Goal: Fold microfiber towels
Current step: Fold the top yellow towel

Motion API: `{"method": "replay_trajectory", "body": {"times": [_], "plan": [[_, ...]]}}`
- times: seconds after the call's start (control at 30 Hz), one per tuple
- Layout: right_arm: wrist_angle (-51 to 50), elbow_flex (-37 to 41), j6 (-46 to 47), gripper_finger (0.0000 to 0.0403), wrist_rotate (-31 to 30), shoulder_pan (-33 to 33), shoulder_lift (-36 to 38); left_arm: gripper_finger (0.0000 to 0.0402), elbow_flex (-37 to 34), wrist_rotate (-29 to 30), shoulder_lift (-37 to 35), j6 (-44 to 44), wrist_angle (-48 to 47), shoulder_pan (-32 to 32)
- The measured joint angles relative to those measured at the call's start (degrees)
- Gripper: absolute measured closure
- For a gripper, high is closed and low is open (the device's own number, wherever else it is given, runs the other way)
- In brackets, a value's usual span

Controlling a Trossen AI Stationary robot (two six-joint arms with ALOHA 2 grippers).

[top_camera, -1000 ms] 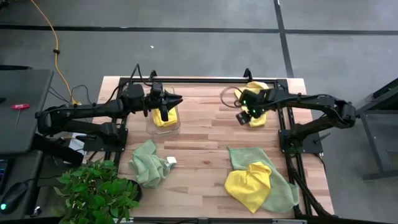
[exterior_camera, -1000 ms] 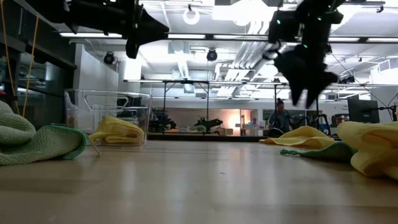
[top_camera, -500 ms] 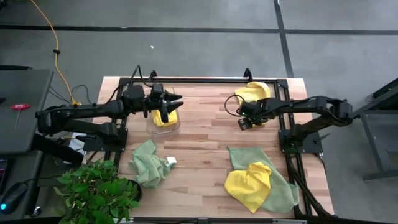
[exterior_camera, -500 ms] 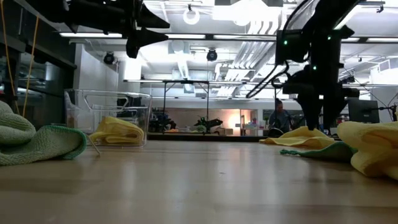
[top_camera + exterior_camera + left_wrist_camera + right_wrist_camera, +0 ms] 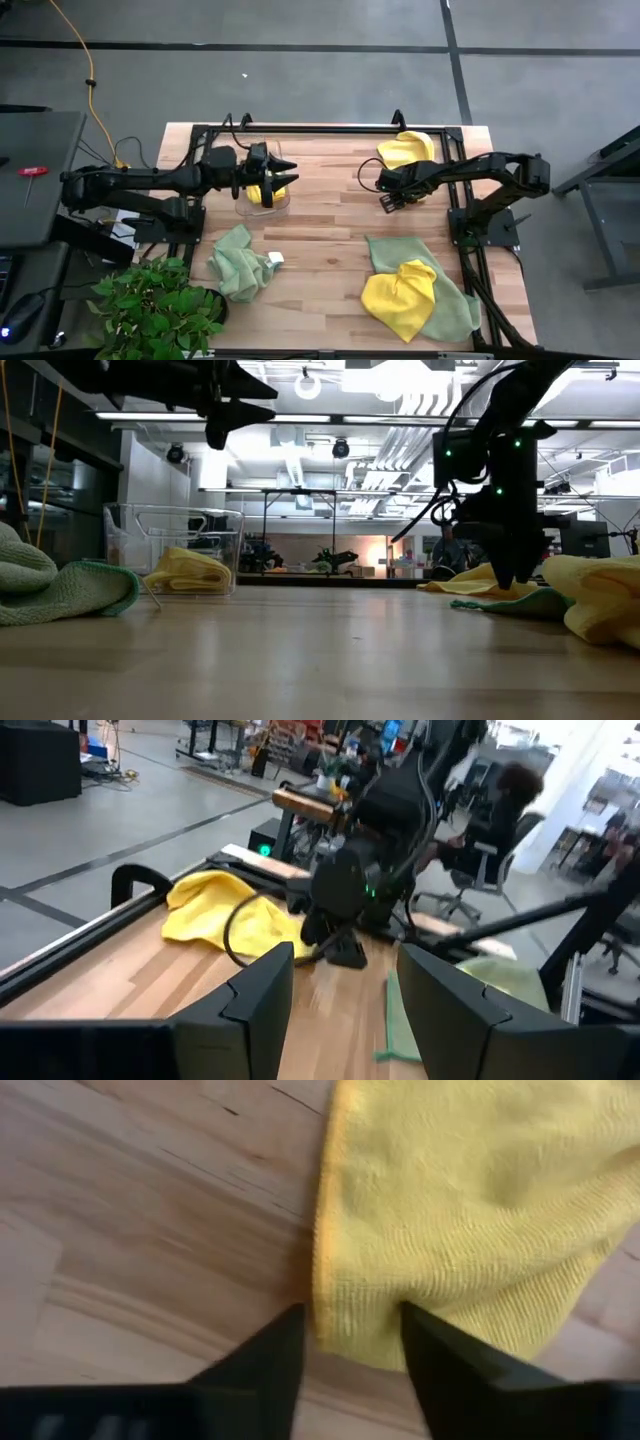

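A yellow microfiber towel (image 5: 408, 148) lies crumpled at the table's far right. My right gripper (image 5: 388, 200) points down at its near edge, open, with a strip of the cloth (image 5: 352, 1315) between its fingers. My left gripper (image 5: 288, 173) hovers open and level above a clear container (image 5: 262, 205), nothing between its fingers (image 5: 345, 960). Inside that container rests another yellow towel (image 5: 188, 570). A pale green towel (image 5: 238, 262) lies bunched at the near left. At the near right, a yellow towel (image 5: 400, 290) lies on a spread green one (image 5: 455, 305). My right gripper comes from above, pointing down, and straddles the yellow towel's hemmed edge (image 5: 325, 1295) near a corner. The cloth puckers into a small fold (image 5: 410, 1292) against one finger. The towel lies on the table, slack; one layer or several, I cannot tell.
A leafy plant (image 5: 155, 310) stands at the near left corner. A black frame rail (image 5: 330, 128) runs along the far edge and down both sides. Bare wood (image 5: 320, 230) lies in the middle between the towels.
My right gripper has come down from above the far yellow towel to the table at the towel's near edge, tipping more steeply downward. My left gripper has shifted slightly toward the near edge, still over the container. The towels have stayed where they were.
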State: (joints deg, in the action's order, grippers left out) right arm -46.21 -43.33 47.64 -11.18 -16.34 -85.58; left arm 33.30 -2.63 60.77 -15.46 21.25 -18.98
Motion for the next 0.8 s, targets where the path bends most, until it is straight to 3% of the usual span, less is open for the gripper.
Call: {"method": "replay_trajectory", "body": {"times": [0.17, 0.37, 0.67, 0.8], "plan": [[5.07, -0.02, -1.69, 0.0385, 3.22, -0.22, 1.4, 0.0231, 1.2, 2.15, 4.13, 0.7, -0.75, 3.3], [13.84, -0.07, -1.19, 0.0396, 8.87, -1.77, 5.74, 0.0232, 6.92, 2.82, 14.09, 0.7, -2.8, 5.98], [17.94, -0.09, 0.36, 0.0402, 9.64, -3.54, 14.78, 0.0232, 19.19, 9.37, 27.97, 4.45, -26.26, 6.4], [17.85, -0.09, 0.39, 0.0402, 10.36, -3.96, 16.92, 0.0232, 22.18, 9.54, 31.98, 6.68, -31.18, 6.27]]}}
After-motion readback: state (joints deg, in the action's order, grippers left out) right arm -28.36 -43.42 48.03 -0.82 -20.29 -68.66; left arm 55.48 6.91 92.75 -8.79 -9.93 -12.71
